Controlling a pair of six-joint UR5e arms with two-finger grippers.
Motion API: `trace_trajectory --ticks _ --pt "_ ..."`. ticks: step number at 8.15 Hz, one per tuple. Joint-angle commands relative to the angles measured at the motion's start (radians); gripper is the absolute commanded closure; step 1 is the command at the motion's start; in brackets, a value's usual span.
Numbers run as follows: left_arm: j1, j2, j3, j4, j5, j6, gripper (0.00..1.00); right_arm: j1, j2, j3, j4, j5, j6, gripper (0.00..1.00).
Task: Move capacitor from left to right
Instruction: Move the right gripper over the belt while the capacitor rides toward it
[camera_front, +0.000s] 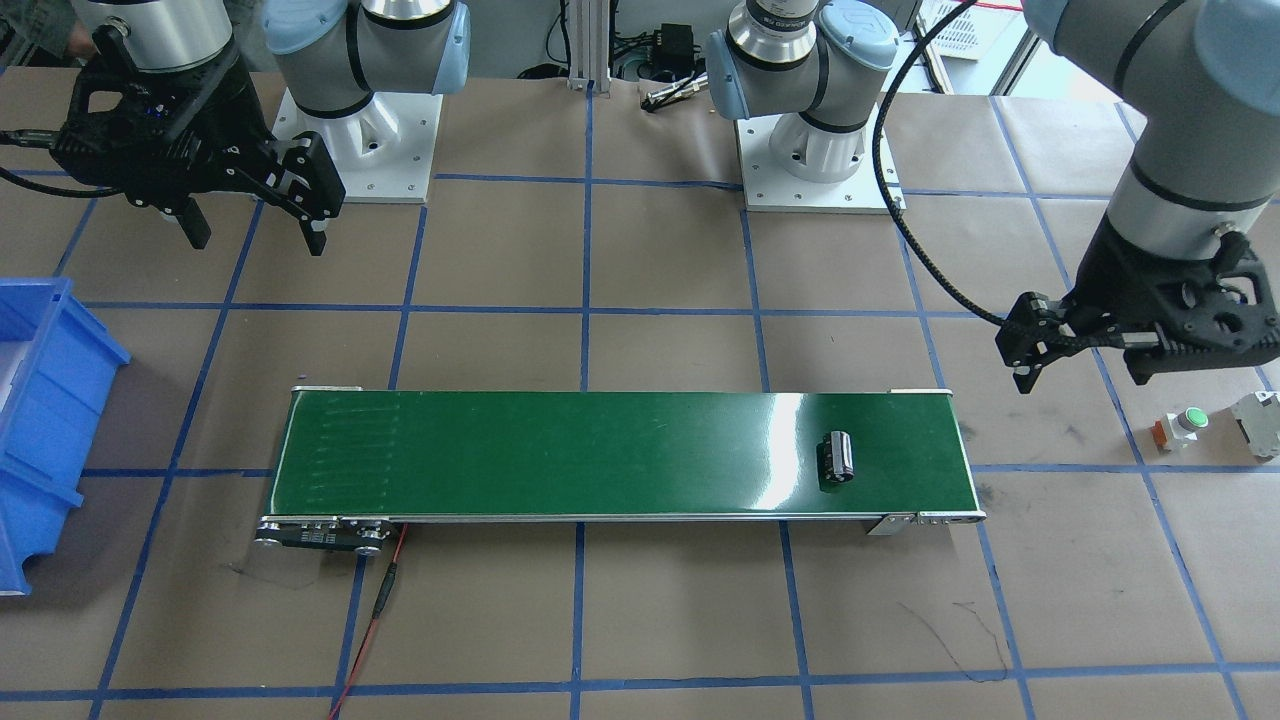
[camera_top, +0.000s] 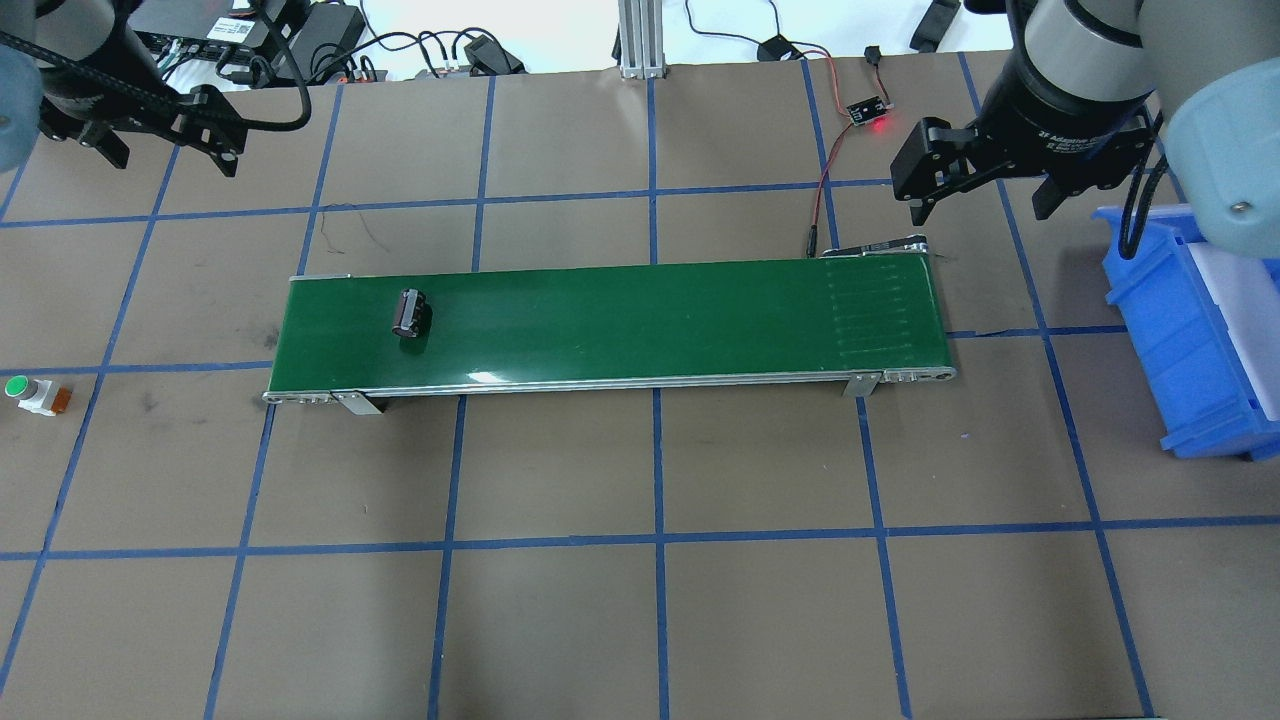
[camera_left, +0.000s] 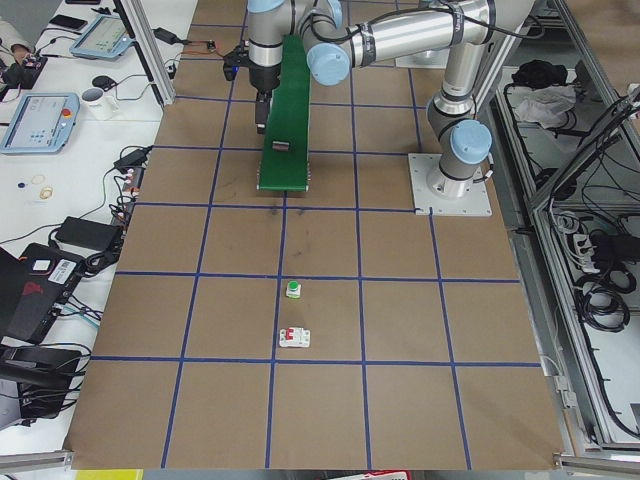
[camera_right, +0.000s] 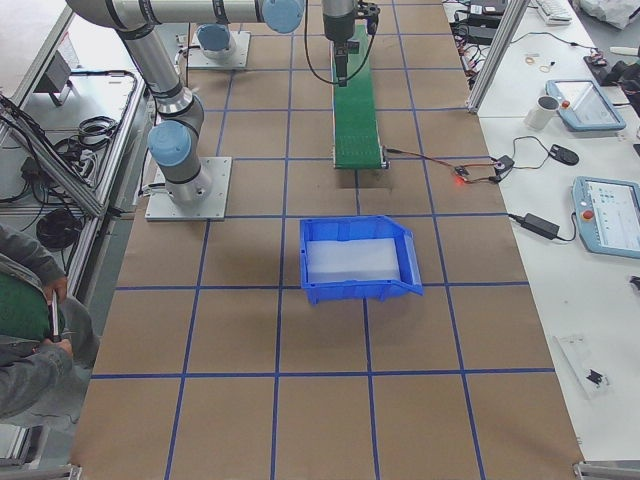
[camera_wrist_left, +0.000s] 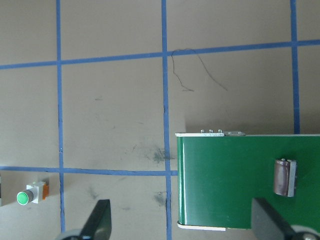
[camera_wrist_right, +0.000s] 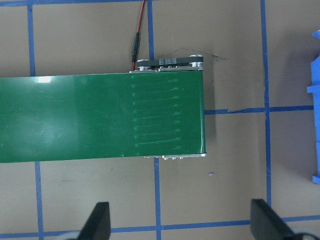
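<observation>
The capacitor (camera_front: 838, 458), a stubby dark cylinder, lies on its side on the green conveyor belt (camera_front: 600, 455), near the belt's end on my left side. It also shows in the overhead view (camera_top: 410, 314) and the left wrist view (camera_wrist_left: 284, 177). My left gripper (camera_top: 172, 160) is open and empty, and hovers above the table beyond the belt's left end, apart from the capacitor. My right gripper (camera_top: 982, 205) is open and empty, and hovers above the table near the belt's right end (camera_wrist_right: 190, 115).
A blue bin (camera_top: 1180, 330) stands on the table past the belt's right end. A green-topped push button (camera_front: 1190, 420) and a white-grey block (camera_front: 1258, 420) lie on the table past the left end. A red-black wire (camera_front: 385, 600) and a small lit board (camera_top: 868, 112) lie by the belt's right end.
</observation>
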Motion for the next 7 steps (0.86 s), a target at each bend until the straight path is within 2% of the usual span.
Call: trace_trajectory --ticks 1,3,5,7 --pt "0.001 0.004 0.039 -0.007 0.01 0.043 0.0 -0.007 0.01 0.008 -0.004 0.01 -0.062 0.01" --pt "-0.001 0.004 0.041 -0.006 0.012 0.025 0.0 -0.023 0.01 0.05 -0.01 0.018 -0.09 0.04" --pt "-0.002 0.008 0.042 -0.009 0.004 0.023 0.0 -0.067 0.01 0.097 -0.023 0.064 -0.134 0.05" --pt "-0.005 0.024 0.041 -0.02 0.002 0.023 0.0 -0.07 0.01 0.126 -0.033 0.069 -0.137 0.05"
